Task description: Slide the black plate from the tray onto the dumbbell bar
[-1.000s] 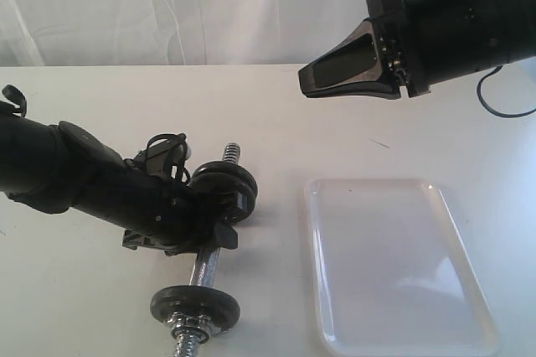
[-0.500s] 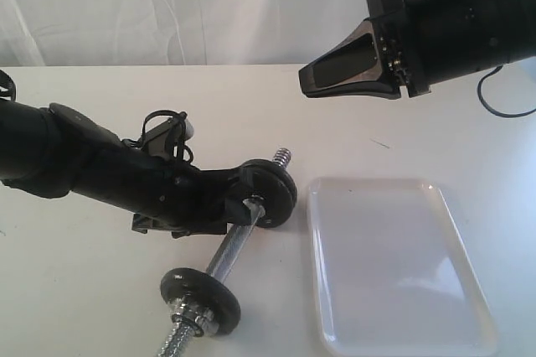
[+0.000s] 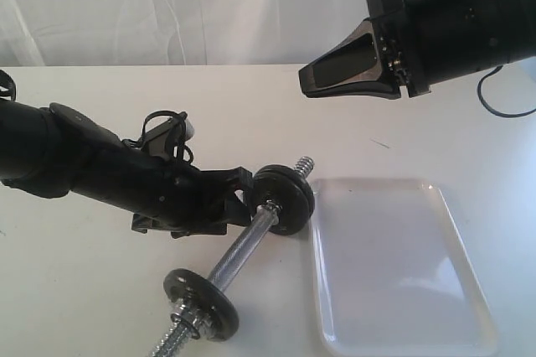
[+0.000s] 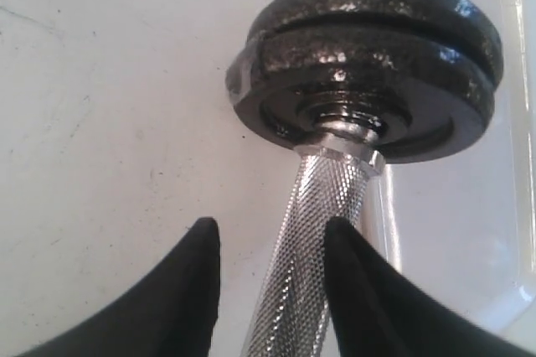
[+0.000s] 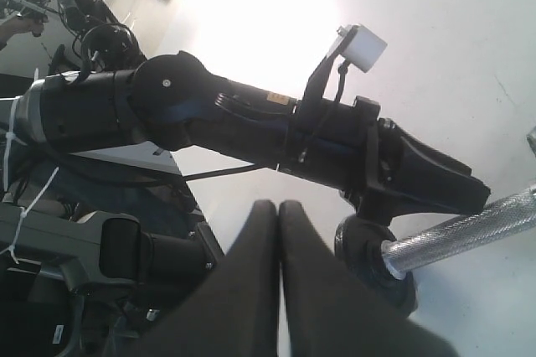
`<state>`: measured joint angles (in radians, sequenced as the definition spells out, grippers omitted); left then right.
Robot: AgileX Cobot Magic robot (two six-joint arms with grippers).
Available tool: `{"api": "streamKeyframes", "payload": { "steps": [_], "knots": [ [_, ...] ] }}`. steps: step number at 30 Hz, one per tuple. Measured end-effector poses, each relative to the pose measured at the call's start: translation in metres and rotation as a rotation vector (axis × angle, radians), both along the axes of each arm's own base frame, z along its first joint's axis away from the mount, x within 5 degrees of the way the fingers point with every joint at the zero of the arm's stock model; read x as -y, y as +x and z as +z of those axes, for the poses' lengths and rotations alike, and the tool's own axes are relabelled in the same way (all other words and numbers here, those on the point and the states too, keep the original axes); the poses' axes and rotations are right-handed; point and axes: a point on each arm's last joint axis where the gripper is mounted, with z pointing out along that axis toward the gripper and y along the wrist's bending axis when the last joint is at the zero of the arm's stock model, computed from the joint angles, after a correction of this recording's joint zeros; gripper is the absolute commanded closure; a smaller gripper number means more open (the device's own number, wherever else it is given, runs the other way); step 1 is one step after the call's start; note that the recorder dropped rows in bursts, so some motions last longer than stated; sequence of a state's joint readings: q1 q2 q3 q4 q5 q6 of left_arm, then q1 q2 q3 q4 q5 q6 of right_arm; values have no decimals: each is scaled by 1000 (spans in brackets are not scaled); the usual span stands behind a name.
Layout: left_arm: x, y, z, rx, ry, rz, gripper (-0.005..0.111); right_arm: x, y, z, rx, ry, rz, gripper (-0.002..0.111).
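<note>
The chrome dumbbell bar [image 3: 243, 248] lies slantwise on the white table, left of the tray [image 3: 394, 265]. Two black plates [image 3: 285, 198] sit stacked on its far end, beside the tray's far left corner, and another black disc [image 3: 201, 302] sits on its near end. My left gripper [image 3: 244, 196] is part open just left of the stacked plates [image 4: 368, 64]. Its right finger is over the knurled bar [image 4: 310, 240], with the left one off to the bar's left. My right gripper [image 3: 306, 80] hangs shut high above the table with nothing in it. No disc lies in the tray.
A white curtain hangs behind the table. The tray's rim [image 4: 502, 206] lies just past the stacked plates. In the right wrist view my left arm [image 5: 251, 122] stretches across the table to the bar [image 5: 469, 235]. A dark cable [image 3: 502, 110] loops at the far right.
The bar's far end, with its stacked plates, has swung right to the tray's corner. My left gripper moved right with it and now sits left of the plates, jaws apart. The right arm has not moved.
</note>
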<state>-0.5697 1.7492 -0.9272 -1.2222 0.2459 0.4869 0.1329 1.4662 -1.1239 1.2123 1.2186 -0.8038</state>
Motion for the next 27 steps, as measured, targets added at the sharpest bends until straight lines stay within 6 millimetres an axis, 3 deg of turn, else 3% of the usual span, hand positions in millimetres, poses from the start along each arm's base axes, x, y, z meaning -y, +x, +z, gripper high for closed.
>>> {"api": "streamKeyframes", "payload": {
  "steps": [13,20,27],
  "knots": [
    [-1,1,0,140,64,-143,61,0,0,0,0,0,0,108],
    [-1,0,0,280,121,-298,40,0,0,0,0,0,0,108],
    [-2,0,-1,317,152,-346,40,0,0,0,0,0,0,108]
  ]
}}
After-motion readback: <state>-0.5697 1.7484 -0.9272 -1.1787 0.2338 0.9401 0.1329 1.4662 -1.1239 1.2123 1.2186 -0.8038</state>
